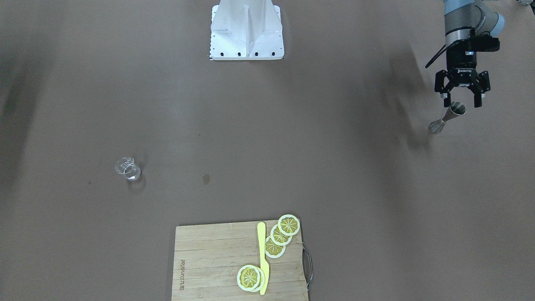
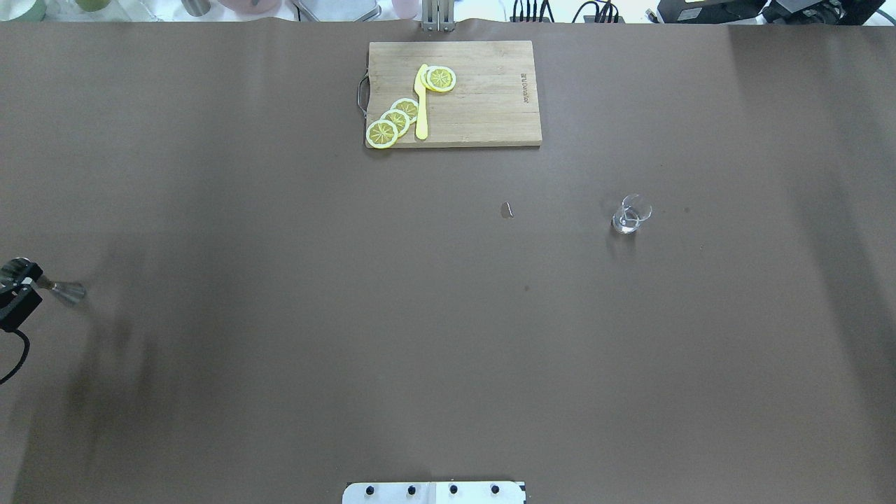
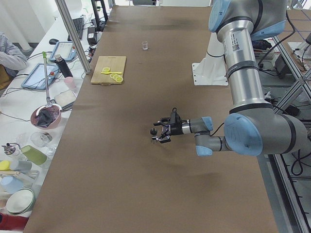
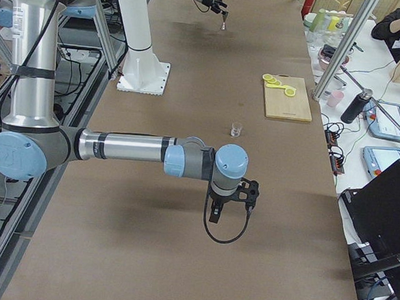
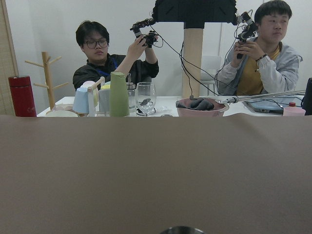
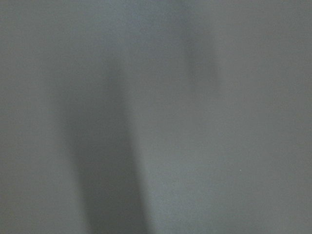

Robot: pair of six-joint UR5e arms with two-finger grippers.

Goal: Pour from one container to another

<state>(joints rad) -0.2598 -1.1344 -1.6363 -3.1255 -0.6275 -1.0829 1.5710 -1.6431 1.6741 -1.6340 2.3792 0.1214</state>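
The clear glass cup [image 1: 128, 168] [image 2: 631, 214] stands upright and alone on the brown table, far from both arms. The silver jigger [image 1: 449, 117] [image 2: 66, 290] stands on the table on my left side. My left gripper [image 1: 461, 100] reaches in nearly level at its top, open, one finger on each side of the jigger's upper cone without touching it. Only the jigger's rim [image 5: 183, 230] shows in the left wrist view, at the bottom edge. My right gripper [image 4: 232, 197] points down over bare table, and I cannot tell its state; its wrist view shows only blurred table.
A wooden cutting board [image 1: 209, 259] [image 2: 483, 98] with lemon slices [image 1: 280, 236] and a yellow knife [image 1: 262, 259] lies at the operators' edge. The white robot base [image 1: 246, 29] is on the opposite side. A small stain [image 1: 206, 179] marks mid-table.
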